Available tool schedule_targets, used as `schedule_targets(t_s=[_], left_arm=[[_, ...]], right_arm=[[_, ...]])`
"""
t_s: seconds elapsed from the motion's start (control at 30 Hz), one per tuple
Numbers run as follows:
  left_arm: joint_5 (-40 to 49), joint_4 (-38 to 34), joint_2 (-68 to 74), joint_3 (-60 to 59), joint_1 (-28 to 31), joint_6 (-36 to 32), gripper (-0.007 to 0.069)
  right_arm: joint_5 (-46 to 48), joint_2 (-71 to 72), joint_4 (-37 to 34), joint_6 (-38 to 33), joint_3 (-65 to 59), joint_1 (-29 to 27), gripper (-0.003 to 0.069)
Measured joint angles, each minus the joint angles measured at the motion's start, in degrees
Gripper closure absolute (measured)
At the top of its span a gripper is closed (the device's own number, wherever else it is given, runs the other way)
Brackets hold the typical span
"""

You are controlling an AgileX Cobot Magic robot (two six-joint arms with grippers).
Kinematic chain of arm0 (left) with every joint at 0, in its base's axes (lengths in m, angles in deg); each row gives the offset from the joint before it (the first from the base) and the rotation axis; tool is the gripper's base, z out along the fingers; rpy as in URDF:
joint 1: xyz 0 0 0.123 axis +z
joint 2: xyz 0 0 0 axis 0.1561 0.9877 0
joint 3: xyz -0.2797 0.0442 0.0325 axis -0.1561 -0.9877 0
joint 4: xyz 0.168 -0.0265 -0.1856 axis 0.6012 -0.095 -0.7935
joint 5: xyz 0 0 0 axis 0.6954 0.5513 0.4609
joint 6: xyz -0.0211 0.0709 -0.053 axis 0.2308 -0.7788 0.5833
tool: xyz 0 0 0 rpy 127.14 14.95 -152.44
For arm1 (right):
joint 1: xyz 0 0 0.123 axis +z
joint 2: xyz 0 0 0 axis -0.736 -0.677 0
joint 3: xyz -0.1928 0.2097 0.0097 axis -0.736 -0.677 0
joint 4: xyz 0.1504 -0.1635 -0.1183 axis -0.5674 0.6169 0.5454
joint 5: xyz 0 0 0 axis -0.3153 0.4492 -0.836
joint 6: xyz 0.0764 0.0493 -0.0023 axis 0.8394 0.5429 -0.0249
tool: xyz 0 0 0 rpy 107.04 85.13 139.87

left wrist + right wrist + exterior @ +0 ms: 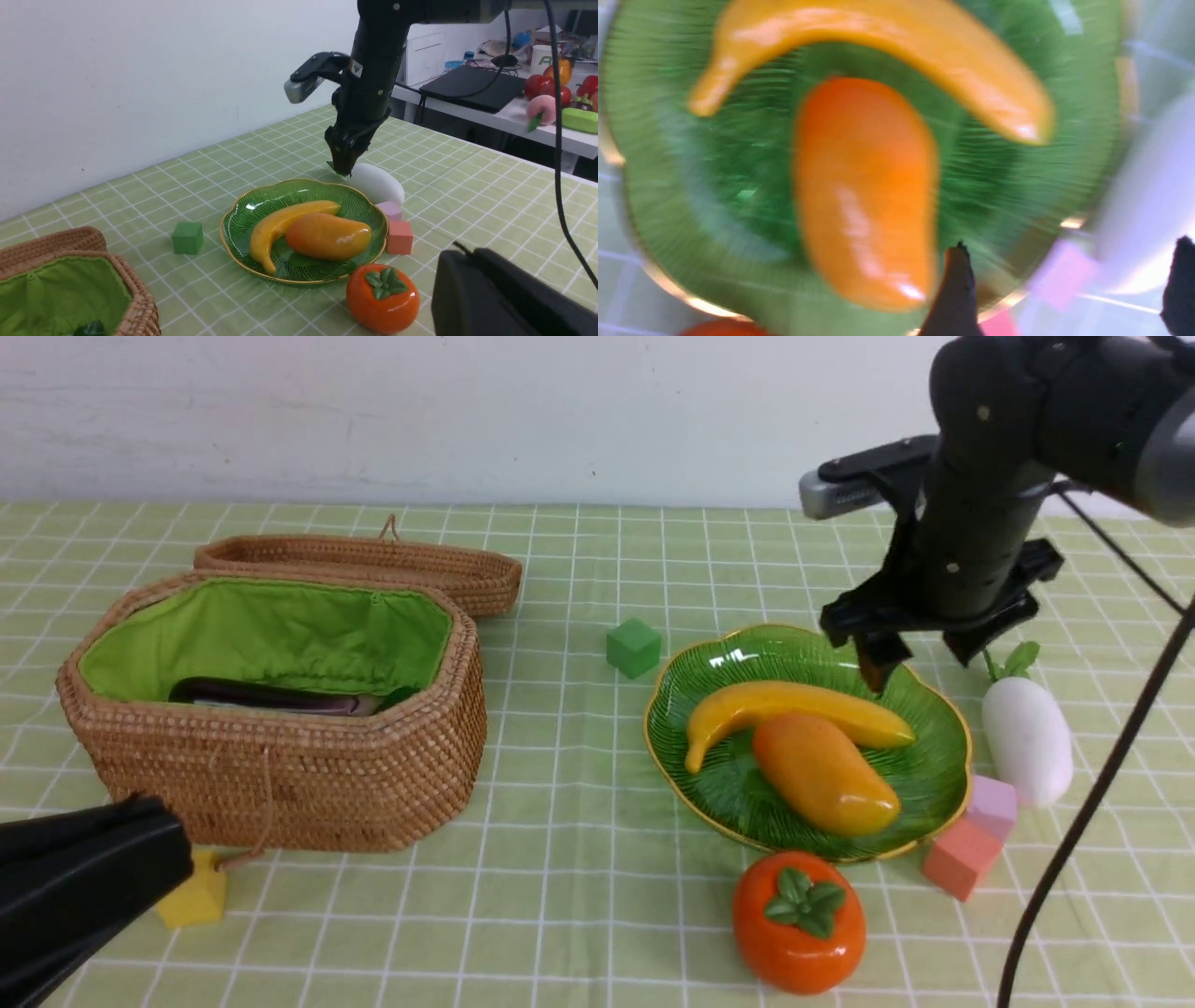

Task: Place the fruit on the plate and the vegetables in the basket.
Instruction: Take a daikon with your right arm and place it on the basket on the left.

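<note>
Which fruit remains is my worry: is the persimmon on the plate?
Off. The persimmon sits on the tablecloth beside the plate, outside its rim.

Right wrist view: we note heavy blur throughout. Plate (654, 163) rim cut off by the frame, persimmon (724, 329) only a sliver beside the plate.
Front view: eggplant (271, 695) mostly behind basket (280, 775) wall, left of plate. Left gripper (159, 854) cut off by the frame.
</note>
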Motion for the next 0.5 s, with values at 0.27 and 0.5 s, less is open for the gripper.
schedule_targets(t_s=[0.27, 0.5], left_arm=[[5.70, 1.01, 0.00, 0.00, 0.00, -0.64, 0.0634], [10.23, 1.33, 4.33, 0.00, 0.00, -1.54, 0.0634]], right_arm=[[0.26, -0.58, -4.64, 2.84, -2.29, -16.06, 0.0181], [-6.16, -5.55, -14.93, 1.80, -2.71, -23.81, 0.0150]])
